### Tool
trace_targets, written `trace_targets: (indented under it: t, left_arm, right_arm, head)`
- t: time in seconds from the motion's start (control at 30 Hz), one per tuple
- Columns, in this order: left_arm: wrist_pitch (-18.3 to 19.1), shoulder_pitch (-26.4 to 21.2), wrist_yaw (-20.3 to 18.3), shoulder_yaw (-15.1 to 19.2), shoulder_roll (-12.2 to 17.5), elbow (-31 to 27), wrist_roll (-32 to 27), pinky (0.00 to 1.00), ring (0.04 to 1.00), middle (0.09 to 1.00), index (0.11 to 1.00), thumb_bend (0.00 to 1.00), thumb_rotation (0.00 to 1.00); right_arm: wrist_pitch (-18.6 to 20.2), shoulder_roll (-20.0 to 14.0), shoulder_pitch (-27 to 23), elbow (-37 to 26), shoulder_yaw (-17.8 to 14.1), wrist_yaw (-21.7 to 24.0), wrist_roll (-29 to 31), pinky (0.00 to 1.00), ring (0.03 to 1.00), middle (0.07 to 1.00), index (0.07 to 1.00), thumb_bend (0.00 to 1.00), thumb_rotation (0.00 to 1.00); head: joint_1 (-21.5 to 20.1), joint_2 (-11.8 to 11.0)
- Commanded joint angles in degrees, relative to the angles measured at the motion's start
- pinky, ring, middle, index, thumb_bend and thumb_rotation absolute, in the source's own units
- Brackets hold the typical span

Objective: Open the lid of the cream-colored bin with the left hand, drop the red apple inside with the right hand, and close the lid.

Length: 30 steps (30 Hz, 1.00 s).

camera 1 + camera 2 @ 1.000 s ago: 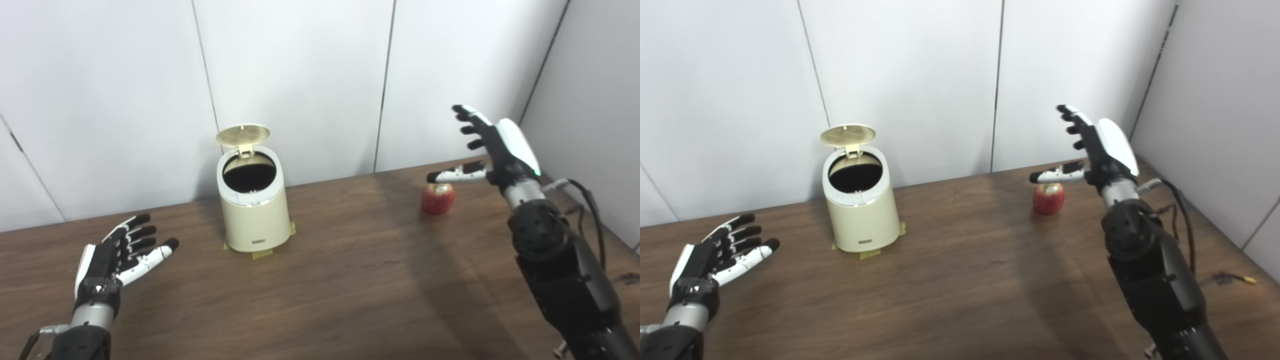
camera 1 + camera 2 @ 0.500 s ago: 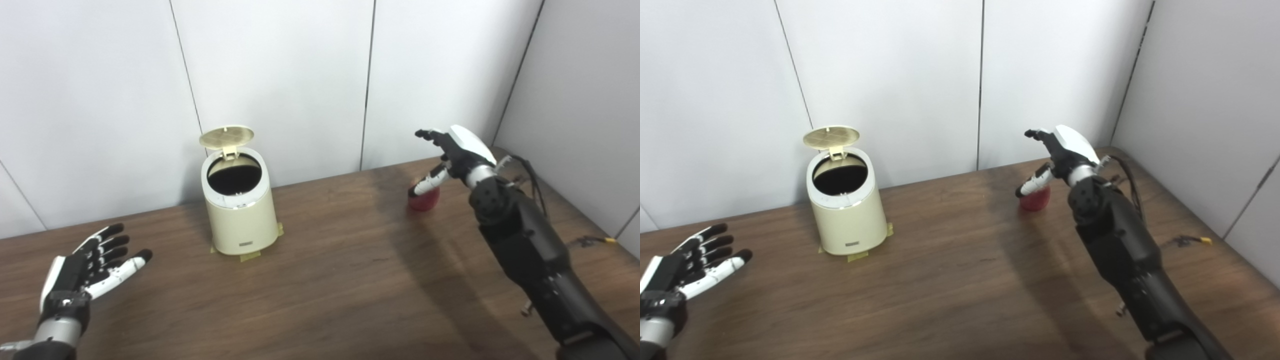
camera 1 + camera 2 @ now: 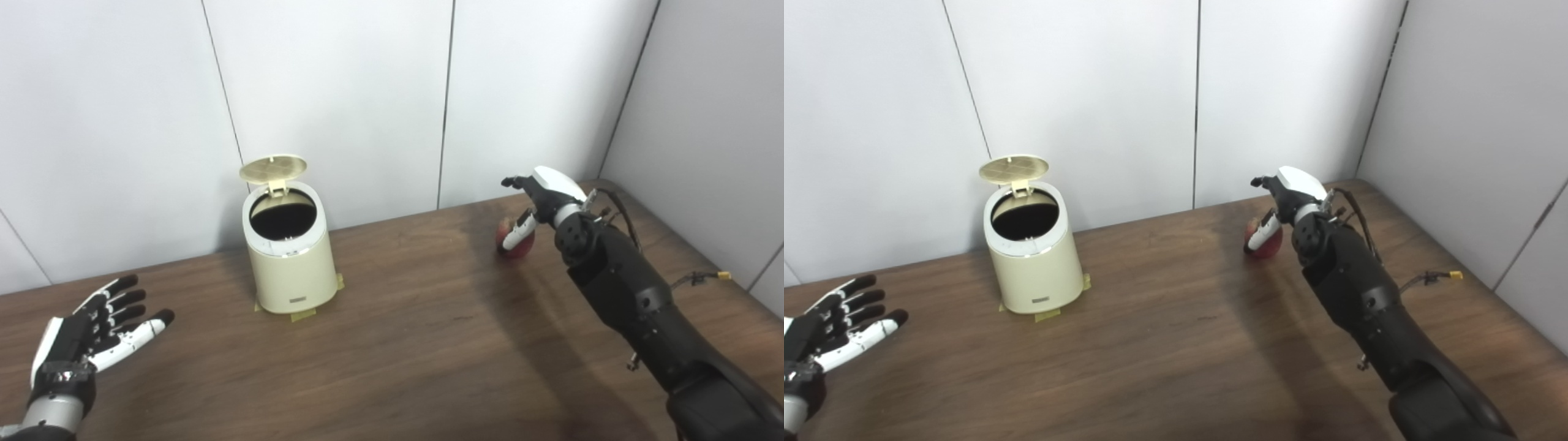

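While lid [image 3: 273, 168] stands open, right hand [image 3: 540, 195] covers apple [image 3: 517, 245] near table's [image 3: 429, 343] far edge.

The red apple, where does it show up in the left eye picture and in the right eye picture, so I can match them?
Left eye view: the red apple sits right of centre, partly behind the right hand.
Right eye view: the red apple sits a little closer to centre, by the same hand.
Shared landmark: the cream-colored bin, lid up, far to the apple's left.
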Motion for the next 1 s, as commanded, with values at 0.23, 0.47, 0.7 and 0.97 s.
trace_targets:
  t: [0.23, 0.47, 0.7, 0.97]
  left_arm:
    - [-0.3, -1.5, 0.0, 1.4, 1.0, -2.0, -1.8, 0.72, 0.800, 0.838, 0.879, 0.67, 0.08]
    - [-0.3, -1.4, 0.0, 1.8, 1.2, -2.1, -2.5, 0.70, 0.783, 0.832, 0.874, 0.67, 0.07]
    - [-0.3, -1.4, -0.1, 1.5, 1.4, -2.4, -2.1, 0.73, 0.801, 0.841, 0.880, 0.65, 0.05]
    - [-0.3, -1.4, -0.5, 0.9, 2.1, -2.9, -1.1, 0.70, 0.792, 0.827, 0.871, 0.67, 0.10]
  right_arm:
    - [-0.2, -1.9, -3.5, 2.4, 0.8, 0.1, -1.7, 0.73, 0.878, 0.872, 0.839, 0.93, 0.13]
    - [-1.3, -2.1, -2.8, 4.6, 2.2, -2.2, -2.3, 0.84, 0.887, 0.879, 0.831, 0.94, 0.14]
    - [-1.4, -1.8, -2.0, 4.0, 3.1, -3.2, -1.7, 0.84, 0.893, 0.881, 0.831, 0.92, 0.14]
    - [-3.4, -0.9, -2.1, 7.0, 3.3, -6.0, -0.9, 0.74, 0.823, 0.829, 0.819, 0.96, 0.19]
  head:
    - [-0.2, 0.3]
    - [-0.3, 0.4]
    - [-0.2, 0.6]
    - [0.0, 1.0]
